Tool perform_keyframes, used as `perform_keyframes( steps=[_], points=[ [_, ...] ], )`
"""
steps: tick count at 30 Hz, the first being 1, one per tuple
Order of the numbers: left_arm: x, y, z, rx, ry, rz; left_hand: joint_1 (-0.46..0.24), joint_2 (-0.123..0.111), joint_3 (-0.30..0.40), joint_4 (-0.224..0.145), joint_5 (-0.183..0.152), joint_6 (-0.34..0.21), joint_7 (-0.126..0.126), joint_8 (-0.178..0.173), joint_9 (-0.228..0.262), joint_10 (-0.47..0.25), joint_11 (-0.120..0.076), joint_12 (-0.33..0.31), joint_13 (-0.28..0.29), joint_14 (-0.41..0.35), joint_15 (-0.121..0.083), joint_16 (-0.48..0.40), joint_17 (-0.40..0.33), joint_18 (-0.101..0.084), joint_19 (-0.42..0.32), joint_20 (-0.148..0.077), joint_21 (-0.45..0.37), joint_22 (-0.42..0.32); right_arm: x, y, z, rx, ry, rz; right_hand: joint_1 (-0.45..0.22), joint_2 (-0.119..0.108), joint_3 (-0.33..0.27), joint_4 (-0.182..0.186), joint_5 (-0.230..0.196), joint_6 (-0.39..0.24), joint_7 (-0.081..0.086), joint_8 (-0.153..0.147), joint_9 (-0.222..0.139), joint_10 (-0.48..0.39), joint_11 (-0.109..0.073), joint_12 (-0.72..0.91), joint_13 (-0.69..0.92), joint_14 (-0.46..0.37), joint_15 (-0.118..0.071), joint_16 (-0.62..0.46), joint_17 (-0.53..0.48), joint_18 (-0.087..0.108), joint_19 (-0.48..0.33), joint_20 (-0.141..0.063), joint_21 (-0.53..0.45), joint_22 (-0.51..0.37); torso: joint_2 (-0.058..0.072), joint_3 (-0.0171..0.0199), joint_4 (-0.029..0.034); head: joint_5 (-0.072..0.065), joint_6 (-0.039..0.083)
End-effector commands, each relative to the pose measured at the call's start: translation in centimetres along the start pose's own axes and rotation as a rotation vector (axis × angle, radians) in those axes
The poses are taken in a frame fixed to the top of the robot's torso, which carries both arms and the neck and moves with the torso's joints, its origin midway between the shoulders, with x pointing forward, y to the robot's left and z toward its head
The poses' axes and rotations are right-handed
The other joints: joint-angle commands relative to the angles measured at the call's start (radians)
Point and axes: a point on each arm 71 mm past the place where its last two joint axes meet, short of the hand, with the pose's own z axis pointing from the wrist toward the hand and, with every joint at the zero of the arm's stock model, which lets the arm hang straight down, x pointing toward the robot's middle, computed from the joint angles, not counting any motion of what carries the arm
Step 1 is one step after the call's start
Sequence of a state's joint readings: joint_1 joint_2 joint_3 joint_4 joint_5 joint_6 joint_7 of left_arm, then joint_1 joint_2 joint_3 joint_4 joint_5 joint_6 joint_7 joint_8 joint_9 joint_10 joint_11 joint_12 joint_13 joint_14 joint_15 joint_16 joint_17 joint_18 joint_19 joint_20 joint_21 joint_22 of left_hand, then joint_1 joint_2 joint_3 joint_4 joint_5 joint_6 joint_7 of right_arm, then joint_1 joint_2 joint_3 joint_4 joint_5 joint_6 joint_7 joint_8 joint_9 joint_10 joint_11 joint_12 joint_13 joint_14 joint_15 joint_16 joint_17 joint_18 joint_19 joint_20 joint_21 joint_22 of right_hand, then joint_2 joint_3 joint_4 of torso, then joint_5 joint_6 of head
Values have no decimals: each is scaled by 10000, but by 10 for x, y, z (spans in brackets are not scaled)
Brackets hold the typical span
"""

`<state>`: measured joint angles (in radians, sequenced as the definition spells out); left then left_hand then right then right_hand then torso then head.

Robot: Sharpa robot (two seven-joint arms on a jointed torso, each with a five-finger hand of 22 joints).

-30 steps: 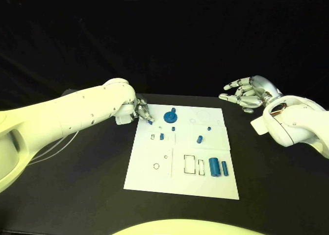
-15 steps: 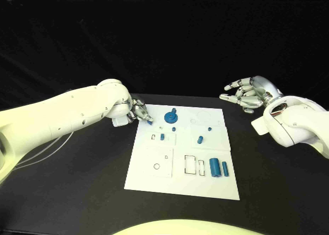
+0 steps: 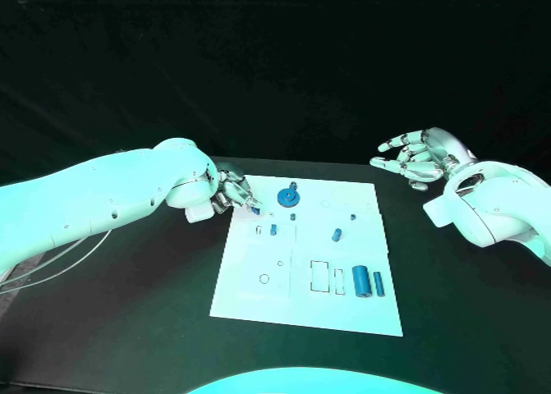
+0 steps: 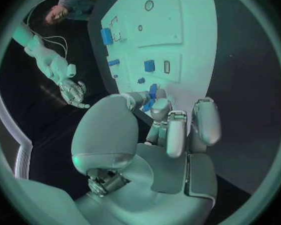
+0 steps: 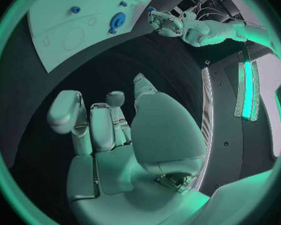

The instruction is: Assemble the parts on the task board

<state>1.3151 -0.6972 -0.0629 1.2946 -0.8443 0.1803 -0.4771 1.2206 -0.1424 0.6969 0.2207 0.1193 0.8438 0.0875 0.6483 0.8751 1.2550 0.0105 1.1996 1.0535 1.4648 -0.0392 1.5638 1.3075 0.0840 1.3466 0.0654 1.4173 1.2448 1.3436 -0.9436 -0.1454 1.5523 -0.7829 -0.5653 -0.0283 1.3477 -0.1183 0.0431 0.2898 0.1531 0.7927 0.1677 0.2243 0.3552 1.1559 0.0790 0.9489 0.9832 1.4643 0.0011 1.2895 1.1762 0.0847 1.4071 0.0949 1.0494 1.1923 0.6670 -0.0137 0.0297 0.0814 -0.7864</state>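
The white task board (image 3: 301, 279) lies flat in the centre of the frame on the black bench (image 3: 121, 320), long side running from the upper middle toward the lower middle. Black outlines of rectangles and circles are printed on the task board; no readable text, brand or label is visible on it or on the parts.

Parts on the task board:
- Blue round gear-like part (image 3: 287, 196), near the upper edge, with a small blue peg just above it.
- Two small blue pieces (image 3: 273, 229) left of centre, below the round part.
- Small blue piece (image 3: 336, 235) right of centre.
- Thick blue cylinder (image 3: 361, 281) lying flat at lower right, with a thinner blue rod (image 3: 378, 284) just beside it on its right.

Left robot hand (image 3: 234, 192): positioned at the upper left corner of the task board. In the left wrist view its fingertips (image 4: 154, 102) are drawn together around a small blue part (image 4: 151, 92), pinching it just over the board's edge.

Right robot hand (image 3: 414, 159): raised at the upper right of the frame, off the task board and well apart from all parts. Its fingers are spread and loosely curved, holding nothing.
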Motion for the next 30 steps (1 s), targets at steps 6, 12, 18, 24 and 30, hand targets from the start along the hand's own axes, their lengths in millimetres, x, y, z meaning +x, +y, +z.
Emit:
perform_keyframes(
  steps=[6, 12, 18, 24, 30],
  points=[
    [17, 1, 0, 264, -676, 557, -293, -103, 1969, -1787, 80, 85, -83, 135, -16, 218, -60, 136, 103, 1060, -125, 70, 2633, -132, 211, -42, 138, 183, 0, 0, -1, -108, 64, -3, -2, 42, -6, 11, 31, -47, -25, 51, -14, 7, -32, -41, -8, 20, -77, -24, -7, 205, -8, -20, -50, -8, 17, -1, -10, 47, -4],
    [29, 0, 2, 292, -657, 1021, -332, -128, 2018, -1816, 80, 101, -91, 147, -18, 246, -68, 150, 121, 1060, -133, 70, 2633, -137, 228, -49, 150, 204, 0, -1, -1, -96, 66, -5, -22, 42, -13, 9, 51, -49, -26, 59, -15, -3, -33, -59, -34, 21, -79, -37, -10, 209, -8, -22, -83, -32, 25, -4, -16, 45, -28],
    [34, -2, 2, 192, -710, 1468, -410, -173, 2095, -1862, 103, 137, -108, 171, -21, 324, -84, 205, 190, 1060, -147, 70, 2633, -154, 286, -62, 189, 284, 1, -1, -1, -94, 75, -4, -22, 42, -13, 9, 51, -49, -26, 59, -15, -3, -33, -59, -34, 21, -79, -37, -10, 209, -8, -22, -83, -32, 24, 3, -12, 51, -58],
    [37, -4, 3, 77, -717, 1783, -474, -210, 2175, -1910, 138, 167, -125, 194, -24, 374, -101, 229, 218, 1060, -163, 70, 2633, -166, 327, -75, 216, 338, 1, -1, -1, -97, 83, -2, -22, 42, -13, 9, 51, -49, -26, 59, -15, -3, -33, -59, -34, 21, -79, -37, -10, 209, -8, -22, -83, -32, 28, -1, -15, 53, -68],
    [39, -5, 4, 4, -781, 2049, -507, -231, 2227, -1941, 154, 184, -133, 208, -25, 403, -110, 247, 242, 1060, -172, 70, 2633, -171, 344, -83, 228, 361, 1, -1, -1, -99, 83, -1, -22, 42, -13, 9, 51, -49, -26, 59, -15, -3, -33, -59, -34, 21, -79, -37, -10, 209, -8, -22, -83, -32, 29, -3, -15, 52, -94]
  ],
)
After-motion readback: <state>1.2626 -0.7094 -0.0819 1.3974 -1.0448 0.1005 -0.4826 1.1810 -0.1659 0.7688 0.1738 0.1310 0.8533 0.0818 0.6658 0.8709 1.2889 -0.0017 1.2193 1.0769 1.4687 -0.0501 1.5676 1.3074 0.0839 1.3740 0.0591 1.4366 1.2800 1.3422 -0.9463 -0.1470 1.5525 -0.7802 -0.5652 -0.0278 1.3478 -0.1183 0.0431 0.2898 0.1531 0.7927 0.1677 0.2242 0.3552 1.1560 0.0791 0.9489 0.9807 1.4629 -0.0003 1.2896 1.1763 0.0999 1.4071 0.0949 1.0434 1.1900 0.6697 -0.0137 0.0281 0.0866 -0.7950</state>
